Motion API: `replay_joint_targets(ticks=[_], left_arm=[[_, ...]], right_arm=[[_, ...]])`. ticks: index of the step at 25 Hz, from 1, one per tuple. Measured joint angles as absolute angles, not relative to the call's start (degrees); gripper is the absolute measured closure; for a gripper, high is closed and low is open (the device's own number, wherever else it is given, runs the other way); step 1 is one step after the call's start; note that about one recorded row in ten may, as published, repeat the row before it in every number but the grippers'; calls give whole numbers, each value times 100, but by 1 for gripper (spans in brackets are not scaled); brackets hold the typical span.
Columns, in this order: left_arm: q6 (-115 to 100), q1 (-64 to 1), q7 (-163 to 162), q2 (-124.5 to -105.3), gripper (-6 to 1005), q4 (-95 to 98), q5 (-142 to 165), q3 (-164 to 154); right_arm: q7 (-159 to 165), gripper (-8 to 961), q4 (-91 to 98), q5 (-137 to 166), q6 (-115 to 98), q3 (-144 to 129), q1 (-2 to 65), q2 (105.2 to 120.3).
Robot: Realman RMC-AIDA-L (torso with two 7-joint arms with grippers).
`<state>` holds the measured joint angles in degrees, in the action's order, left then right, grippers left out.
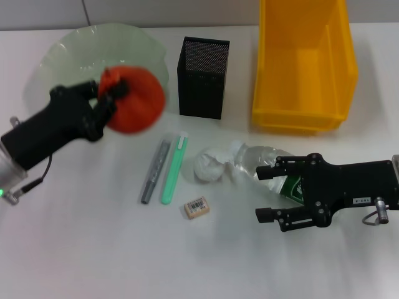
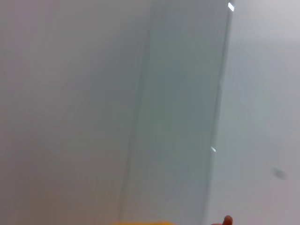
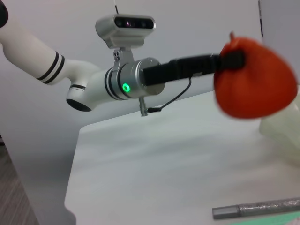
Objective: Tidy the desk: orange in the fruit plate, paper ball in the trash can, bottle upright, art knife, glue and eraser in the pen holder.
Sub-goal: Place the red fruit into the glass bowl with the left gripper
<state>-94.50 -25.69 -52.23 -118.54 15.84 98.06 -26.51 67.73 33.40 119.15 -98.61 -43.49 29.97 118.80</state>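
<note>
Fingers of the left gripper clenched on the orange, held in the air over the near rim of the fruit plate. Right gripper fingers spread apart, low beside the lying bottle, one finger over its label. White desk, pale grey wall behind. One paper ball touching the bottle's end. One grey pen-like stick, one green one, side by side; one eraser just below them. One pen holder and one trash can at the back, near each other.
</note>
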Motion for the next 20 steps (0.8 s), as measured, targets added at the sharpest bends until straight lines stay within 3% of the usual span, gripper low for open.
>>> replay_joint_targets(ticks=[7, 20], left_arm=[[-8246, -2981, -4792, -11875, 943, 1118, 8784, -2643], [-6531, -3572, -4140, -11918, 942, 745, 8274, -2640]], right_arm=[[6807, 158, 3341, 11895, -9812, -4346, 2948, 11883], [6866, 159, 3334, 11872, -9674, -4342, 2870, 11884]])
